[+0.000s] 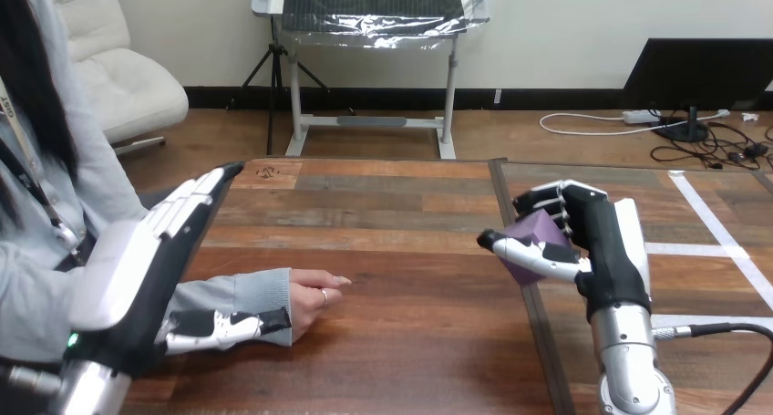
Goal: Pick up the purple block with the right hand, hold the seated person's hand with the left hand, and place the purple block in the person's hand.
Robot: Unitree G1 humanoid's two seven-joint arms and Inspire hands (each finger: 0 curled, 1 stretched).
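My right hand [609, 243] is raised above the table's right half, fingers and thumb curled round the purple block [534, 236], which hangs clear of the wood. The person's hand [314, 298] rests on the table at centre-left, pointing right, its grey sleeve reaching back to the left edge. My left hand [137, 278] stands over that forearm with its fingers straight, stretched toward the far left of the table. Its thumb [228, 326] lies along the near side of the sleeve at the wrist. The purple block is well to the right of the person's hand.
The wooden table [401, 223] has a dark seam [533, 315] running front to back under my right hand. White tape lines [720, 242] cross its right part. The person's torso sits at the left edge.
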